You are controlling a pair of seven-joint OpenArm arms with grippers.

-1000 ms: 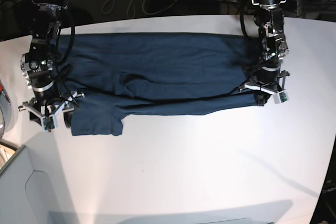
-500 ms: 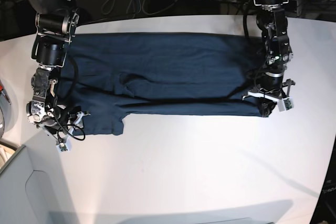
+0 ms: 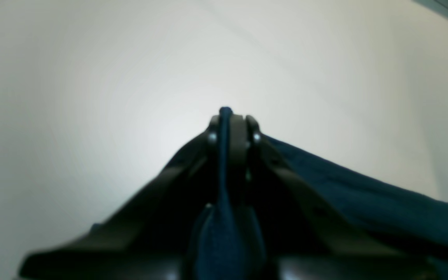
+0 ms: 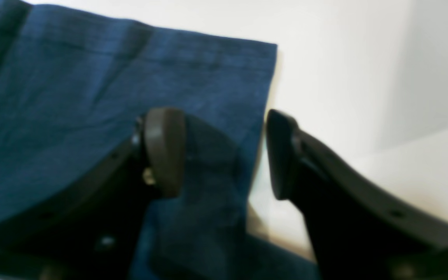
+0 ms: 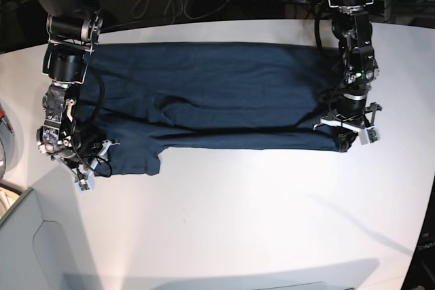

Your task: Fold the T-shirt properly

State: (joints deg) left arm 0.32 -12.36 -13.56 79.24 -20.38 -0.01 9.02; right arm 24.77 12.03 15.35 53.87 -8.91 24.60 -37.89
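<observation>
A white tabletop (image 5: 258,222) filled most of the overhead view. Across its far half lay the dark navy T-shirt (image 5: 217,93), spread in a long band and already doubled lengthwise, with one short sleeve (image 5: 132,157) sticking out toward the near edge. Black robot arms stood at both ends of the garment.

The left claw (image 5: 345,134) was pressed together on the shirt's hem corner; its wrist camera showed a sliver of navy cloth (image 3: 224,155) pinched between the fingers. The right claw (image 4: 218,151) sat low at the sleeve, its fingers apart, one pad (image 4: 163,149) above the fabric and the other over bare tabletop, straddling the sleeve's side edge (image 4: 263,128).

The likely risk: if the right claw closed from there, it might catch only the top layer, or miss the thin edge altogether. A lift on a one-sided grip would probably drag the shirt askew, leaving a crooked, wrinkled fold. Soft cotton could also slip out of the left pinch under tension.
</observation>
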